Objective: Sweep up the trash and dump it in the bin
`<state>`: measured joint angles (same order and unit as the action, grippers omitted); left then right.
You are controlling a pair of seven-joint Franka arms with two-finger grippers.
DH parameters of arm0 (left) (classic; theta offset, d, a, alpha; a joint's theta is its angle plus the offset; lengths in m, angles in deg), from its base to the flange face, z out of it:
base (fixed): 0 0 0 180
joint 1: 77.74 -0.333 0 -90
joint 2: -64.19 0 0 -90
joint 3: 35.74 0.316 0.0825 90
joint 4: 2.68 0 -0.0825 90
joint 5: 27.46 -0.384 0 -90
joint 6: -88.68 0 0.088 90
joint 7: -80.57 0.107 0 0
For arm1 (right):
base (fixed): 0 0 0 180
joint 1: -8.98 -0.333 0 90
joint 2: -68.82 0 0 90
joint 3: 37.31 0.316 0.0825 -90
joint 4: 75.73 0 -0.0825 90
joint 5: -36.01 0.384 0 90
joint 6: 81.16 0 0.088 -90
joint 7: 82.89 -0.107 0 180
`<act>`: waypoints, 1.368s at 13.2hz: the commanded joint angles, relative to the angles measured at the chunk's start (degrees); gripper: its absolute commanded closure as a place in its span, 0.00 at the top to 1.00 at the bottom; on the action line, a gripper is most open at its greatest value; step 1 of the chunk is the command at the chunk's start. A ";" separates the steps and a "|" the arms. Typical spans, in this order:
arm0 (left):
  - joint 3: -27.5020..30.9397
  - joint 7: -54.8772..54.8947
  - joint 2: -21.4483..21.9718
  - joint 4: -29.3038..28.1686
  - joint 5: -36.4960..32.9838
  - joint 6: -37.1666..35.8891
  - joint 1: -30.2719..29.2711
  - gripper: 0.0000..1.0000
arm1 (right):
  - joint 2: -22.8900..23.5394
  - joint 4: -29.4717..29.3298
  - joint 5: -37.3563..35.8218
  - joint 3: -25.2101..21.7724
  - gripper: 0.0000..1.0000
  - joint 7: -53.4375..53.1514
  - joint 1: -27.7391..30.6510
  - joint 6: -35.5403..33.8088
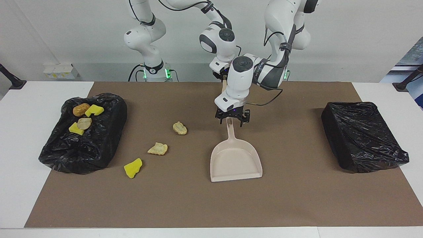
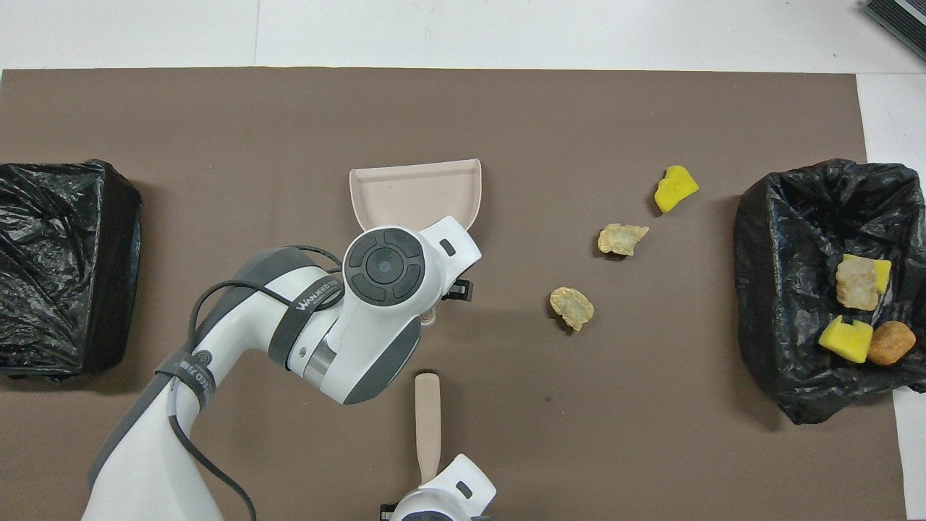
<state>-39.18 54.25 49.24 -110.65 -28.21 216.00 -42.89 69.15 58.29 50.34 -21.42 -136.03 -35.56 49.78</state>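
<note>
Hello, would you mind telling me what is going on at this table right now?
Two arms are setting up to sweep trash. The right gripper is shut on the brush handle. The left gripper, open, is over the dustpan handle. Three scraps lie on the mat; four sit in the bin.

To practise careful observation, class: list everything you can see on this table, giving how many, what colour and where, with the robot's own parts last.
table: one, white, under everything
mat: one, brown, covering most of the table
dustpan: one, beige, mid-mat, handle toward the robots
brush: one, beige handle, nearer to the robots than the dustpan
loose trash: three, yellow sponge, cream lump, tan lump, on the mat between dustpan and open bin
binned trash: four, two yellow, one brown, one cream, in the open bin
open bin: one, black-bagged, right arm's end
covered bin: one, black-bagged, left arm's end
left gripper: jaws open, above the dustpan handle
right gripper: jaws shut on the brush handle
</note>
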 commanded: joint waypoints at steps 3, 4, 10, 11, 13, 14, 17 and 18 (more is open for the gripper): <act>0.98 -3.03 0.46 -4.53 -0.66 3.81 1.19 0.99 | -2.96 -0.25 0.96 -0.16 0.00 -0.74 5.77 -0.15; 0.98 -4.61 -0.33 -4.36 -0.74 3.99 1.10 0.90 | -3.75 -0.34 0.53 -0.16 0.00 -0.47 7.96 -2.16; 1.24 -6.12 -1.05 -1.89 -1.09 3.99 0.22 0.50 | -7.19 -2.35 -5.01 -0.34 0.00 5.23 20.17 -10.87; 1.15 -6.03 -1.05 -2.24 -1.18 4.08 0.22 0.44 | -6.93 -3.49 -5.71 -0.34 0.00 7.33 22.28 -12.19; 1.15 -5.85 -1.05 -2.07 -1.18 3.99 0.22 0.27 | -5.70 -5.17 -7.12 -0.25 0.00 13.04 28.07 -13.08; 1.15 -5.42 -1.05 -1.98 -1.36 3.99 0.13 0.18 | -4.21 -6.57 -7.73 -0.34 0.00 16.20 30.98 -13.25; 1.24 -4.37 -0.96 -1.81 -1.62 3.03 0.04 0.00 | 0.53 -11.57 -13.52 -0.25 0.00 22.37 39.07 -14.04; 1.33 -1.75 -0.44 -1.81 -1.62 2.85 -0.13 0.00 | 2.29 -14.11 -16.67 -0.25 0.00 24.47 40.83 -15.61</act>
<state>-38.19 50.09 48.49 -113.10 -28.43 219.48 -42.84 67.27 49.92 37.80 -22.48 -114.49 2.25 37.57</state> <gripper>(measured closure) 0.674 0.740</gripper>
